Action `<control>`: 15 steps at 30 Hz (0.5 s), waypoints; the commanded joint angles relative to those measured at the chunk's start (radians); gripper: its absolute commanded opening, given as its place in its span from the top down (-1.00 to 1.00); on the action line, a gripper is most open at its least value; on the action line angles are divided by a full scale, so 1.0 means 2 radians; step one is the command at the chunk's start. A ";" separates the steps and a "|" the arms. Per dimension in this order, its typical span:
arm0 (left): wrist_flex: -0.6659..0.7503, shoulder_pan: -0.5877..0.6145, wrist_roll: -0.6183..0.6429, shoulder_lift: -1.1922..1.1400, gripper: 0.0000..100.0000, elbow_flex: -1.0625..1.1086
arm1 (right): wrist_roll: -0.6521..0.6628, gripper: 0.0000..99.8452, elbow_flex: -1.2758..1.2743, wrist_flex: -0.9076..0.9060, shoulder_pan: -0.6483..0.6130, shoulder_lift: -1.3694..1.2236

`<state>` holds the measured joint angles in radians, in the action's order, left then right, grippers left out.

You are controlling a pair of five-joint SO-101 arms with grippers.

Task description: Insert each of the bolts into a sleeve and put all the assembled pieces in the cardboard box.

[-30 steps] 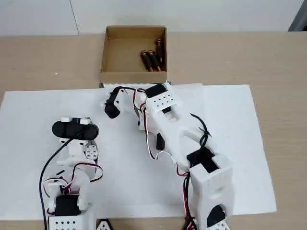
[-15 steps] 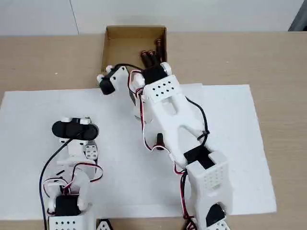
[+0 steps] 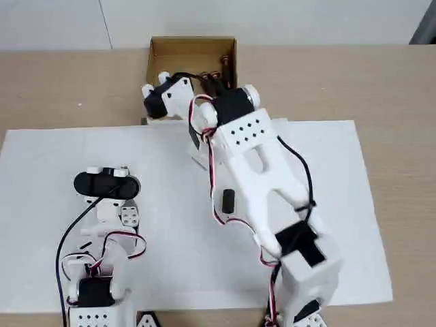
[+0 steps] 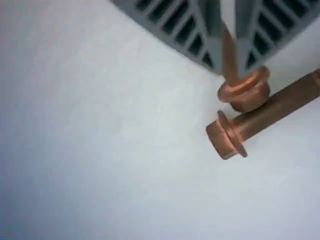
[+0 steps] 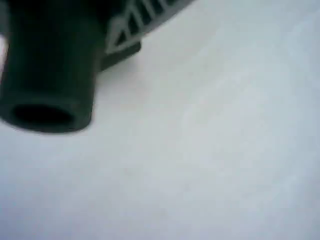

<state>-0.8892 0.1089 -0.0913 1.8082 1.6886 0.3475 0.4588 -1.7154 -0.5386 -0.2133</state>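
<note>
1. Left gripper [image 4: 229, 65]: over the white paper sheet [image 3: 41, 170], on the left side of the table [image 3: 68, 75]. Its two grey ribbed fingers [image 4: 175, 25] are drawn close together, with only a narrow gap between them.

2. Pinched copper bolt [image 4: 244, 90]: flanged type. The thin shaft sits in the gap between the left gripper's fingers. The flanged head is just past the fingertips, on the paper side.

3. Loose copper bolt [image 4: 250, 122]: flanged type, lying flat on the paper just beyond the left gripper's fingertips. Its shaft touches the head of the pinched copper bolt, and its own flange points away from the gripper.

4. Right gripper [image 3: 158, 99]: at the end of the long white arm stretched across the paper, its fingers above the paper, short of the near wall of the cardboard box [image 3: 158, 68]. Whether it is spread or closed cannot be told.

5. Black sleeve [image 5: 47, 75]: a hollow cylinder with its open end showing, just beside the grey ribbed part of the right gripper, with a white surface under it. Whether the gripper grips it cannot be told.

6. Cardboard box: open-topped, beyond the right gripper's fingers, standing on the table at the far edge of the paper.

7. Copper-coloured pieces [image 3: 219, 71]: a small cluster inside the box, to the right of the right gripper, against the box's right wall and partly hidden by the arm.
</note>
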 commanded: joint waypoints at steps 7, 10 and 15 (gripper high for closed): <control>-0.002 0.002 -0.002 0.003 0.99 -0.003 | -0.067 0.99 -0.210 -0.007 0.067 0.194; -0.002 0.002 -0.003 0.003 0.99 -0.003 | -0.099 0.99 -0.283 -0.007 0.094 0.248; -0.002 0.002 -0.003 0.003 0.99 -0.003 | -0.125 0.99 -0.375 0.000 0.132 0.331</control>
<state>-0.8892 0.1089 -0.0913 1.8082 1.6886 0.1235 -0.2302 -1.7154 -0.3130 0.3330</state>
